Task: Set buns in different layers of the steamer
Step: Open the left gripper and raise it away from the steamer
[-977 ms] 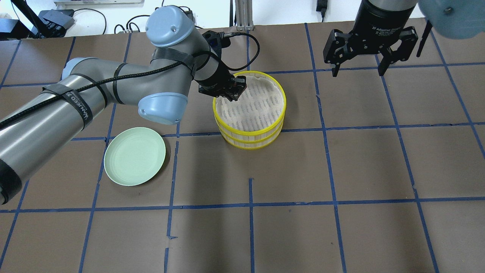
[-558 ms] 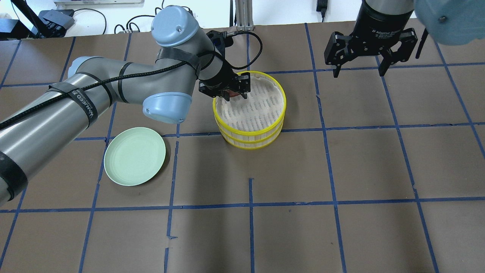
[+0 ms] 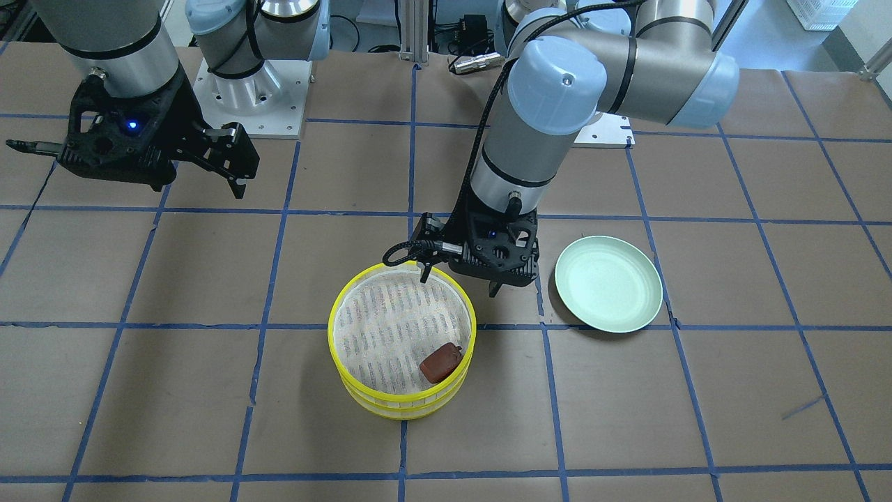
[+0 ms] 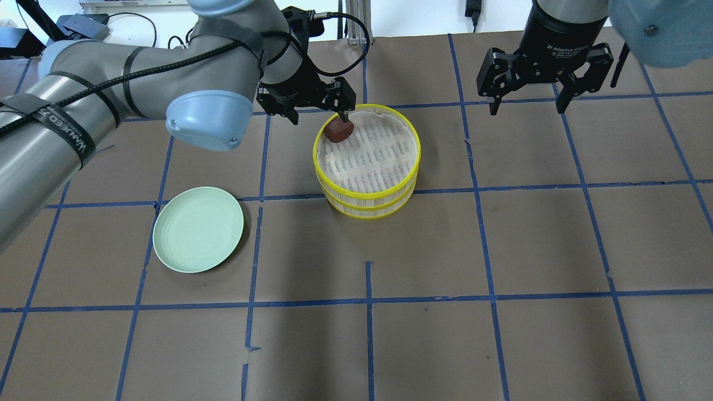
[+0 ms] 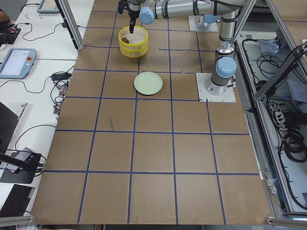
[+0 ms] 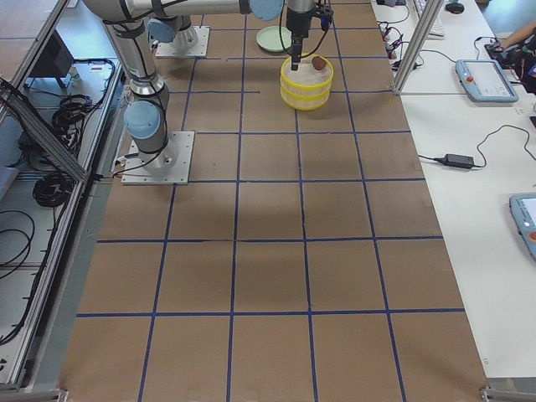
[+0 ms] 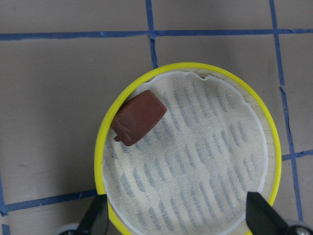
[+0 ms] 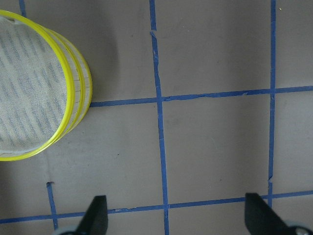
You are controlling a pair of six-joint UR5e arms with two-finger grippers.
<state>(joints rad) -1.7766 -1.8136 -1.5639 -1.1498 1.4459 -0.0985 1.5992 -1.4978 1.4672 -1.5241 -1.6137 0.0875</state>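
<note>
Top steamer layer sits stacked on the lower layer, both w/ yellow rims, near the worktop centre.

Reddish-brown bun lies on the top layer's woven floor, up against the rim, on your side of the tray and toward the robot's left. The front-facing view confirms it: bun is down on the cloth, tilted a bit, touching the inner wall. From the L wrist cam you see it whole, w/ one long edge along the rim and a small tab at one end.

L hand: fingers spread wide, raised above the steamer, bun apart from both. In the wrist view both fingertips sit at the bottom corners, well clear of the bun. In the overhead view one fingertip lines up just over the bun, but the front cam shows the hand well above the tray.

R hand: fingers spread, hanging above the bare worktop well apart from the steamer, on the robot's right. Its wrist cam catches only the steamer's edge at the left.

Pale green plate is on the robot's left, apart from the steamer.
</note>
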